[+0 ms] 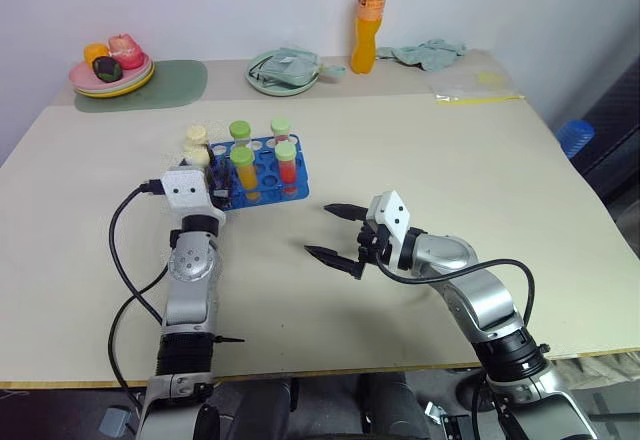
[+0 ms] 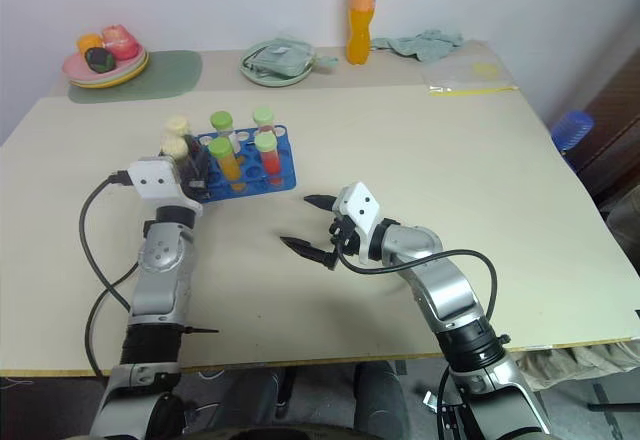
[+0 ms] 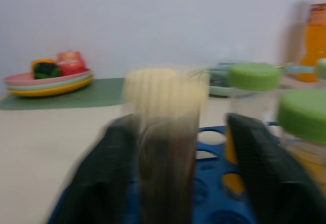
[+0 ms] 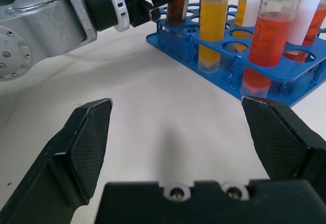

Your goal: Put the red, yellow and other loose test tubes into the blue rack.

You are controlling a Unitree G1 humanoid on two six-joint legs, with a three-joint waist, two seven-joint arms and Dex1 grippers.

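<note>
At the blue rack (image 1: 262,170) on the table (image 1: 420,150), the left pincer (image 3: 178,178) stood parted around a cream-capped dark tube (image 3: 165,147), seemingly rigid, slippery, best gripped below the cap. The right pincer (image 1: 335,232) gaped wide, empty.

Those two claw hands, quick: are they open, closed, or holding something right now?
Left gripper: jaws apart, either side of a cream-capped test tube in the blue rack.
Right gripper: open, empty.
</note>
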